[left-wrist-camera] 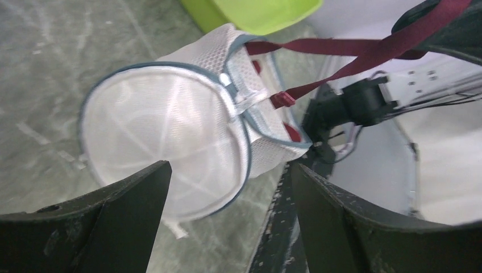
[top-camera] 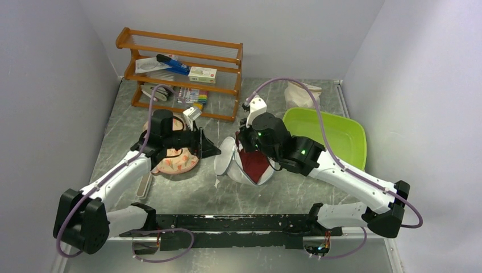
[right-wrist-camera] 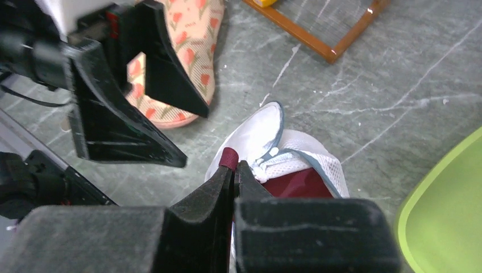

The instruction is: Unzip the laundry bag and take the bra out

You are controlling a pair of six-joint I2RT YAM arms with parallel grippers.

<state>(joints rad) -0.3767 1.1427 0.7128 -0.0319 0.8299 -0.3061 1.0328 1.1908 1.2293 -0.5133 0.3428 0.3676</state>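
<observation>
The white mesh laundry bag (top-camera: 227,164) lies open at the table's middle, its round lid half (left-wrist-camera: 165,136) flapped toward the left arm. The maroon bra (top-camera: 254,162) fills the other half (right-wrist-camera: 301,185). My right gripper (top-camera: 243,143) is above the bag, shut on a maroon strap (right-wrist-camera: 229,157). In the left wrist view the strap (left-wrist-camera: 364,48) runs taut from the bag up to that gripper. My left gripper (top-camera: 207,149) is open and empty just left of the bag, with the lid in front of its jaws (left-wrist-camera: 230,168). It also shows in the right wrist view (right-wrist-camera: 131,131).
A peach floral padded item (top-camera: 176,162) lies under the left arm. A lime green tray (top-camera: 341,133) sits at the right, with a cream cloth sack (top-camera: 298,94) behind it. A wooden rack (top-camera: 182,74) holding small items stands at the back left.
</observation>
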